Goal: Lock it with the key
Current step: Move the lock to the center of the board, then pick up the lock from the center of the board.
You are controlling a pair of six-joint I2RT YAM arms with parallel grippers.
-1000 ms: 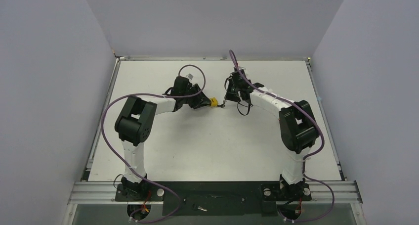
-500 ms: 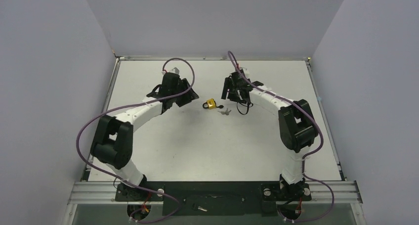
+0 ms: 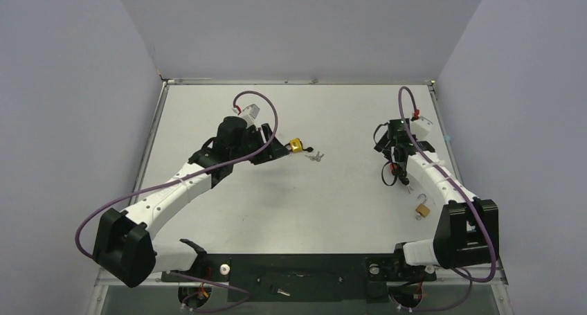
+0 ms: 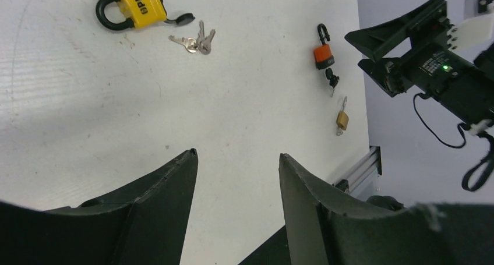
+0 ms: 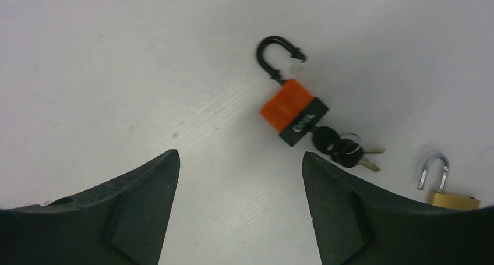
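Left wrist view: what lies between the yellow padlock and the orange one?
A bunch of keys, close to the yellow padlock; from there to the orange padlock the table is bare.

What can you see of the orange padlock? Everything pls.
The orange padlock lies flat on the white table, unlocked: its black shackle is swung open, with one end free of the body. The body looks like orange plastic, with a black band at the bottom carrying white print. Black-headed keys on a ring sit at that end, one apparently in the keyhole. A brass padlock lies nearby, apart. The open right claw hovers above, not touching.
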